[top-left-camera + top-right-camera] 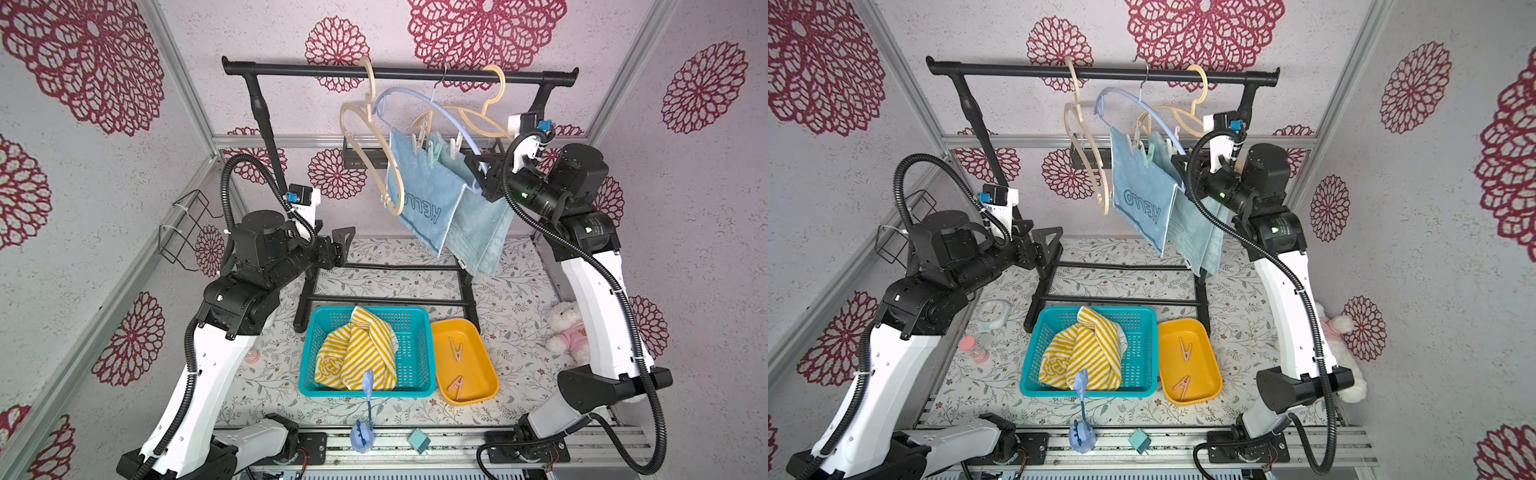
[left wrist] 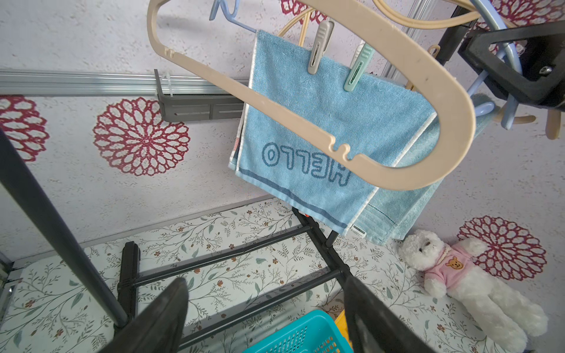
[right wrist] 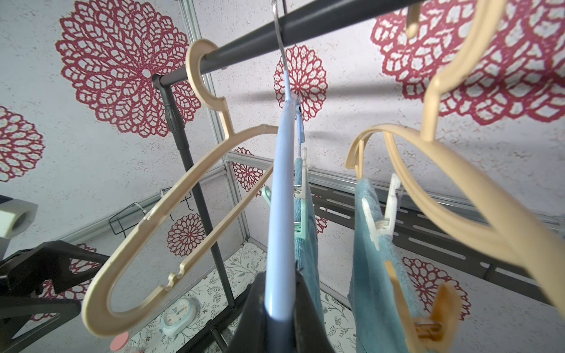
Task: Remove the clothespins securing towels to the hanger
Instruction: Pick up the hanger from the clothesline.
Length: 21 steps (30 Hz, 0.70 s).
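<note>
Left wrist view: the HELLO towel (image 2: 321, 122) hangs on the blue hanger (image 3: 281, 183), whose arm the right jaws clamp tight. Left jaws gape wide, empty. The beige clothespin (image 2: 319, 45) and mint clothespin (image 2: 356, 70) stand near-upright on the towel's top edge, above and ahead of the left jaws

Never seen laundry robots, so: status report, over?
Right fingers shut on blue hanger; left fingers open, empty. Two pegs in tray, more pinning HELLO towel. Beige hanger hangs between it and left fingers.
</note>
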Each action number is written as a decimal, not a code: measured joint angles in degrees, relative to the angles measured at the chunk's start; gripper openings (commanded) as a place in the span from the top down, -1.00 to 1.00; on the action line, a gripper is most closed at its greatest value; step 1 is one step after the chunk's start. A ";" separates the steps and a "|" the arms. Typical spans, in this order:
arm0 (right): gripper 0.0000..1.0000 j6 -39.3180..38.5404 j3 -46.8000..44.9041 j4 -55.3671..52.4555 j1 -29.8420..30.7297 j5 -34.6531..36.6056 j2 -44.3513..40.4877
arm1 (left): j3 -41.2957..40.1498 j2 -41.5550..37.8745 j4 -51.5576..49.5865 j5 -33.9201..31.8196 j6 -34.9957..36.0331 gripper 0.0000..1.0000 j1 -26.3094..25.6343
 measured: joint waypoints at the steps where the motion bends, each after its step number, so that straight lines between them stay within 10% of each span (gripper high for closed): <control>1: 1.00 0.09 0.00 0.07 0.00 0.00 0.00 | 0.00 0.00 -0.02 -0.07 0.07 -0.63 0.00; 21: 1.00 1.09 -2.73 3.02 -0.11 0.72 -4.72 | -0.35 0.00 -0.02 -0.22 0.28 -0.61 0.00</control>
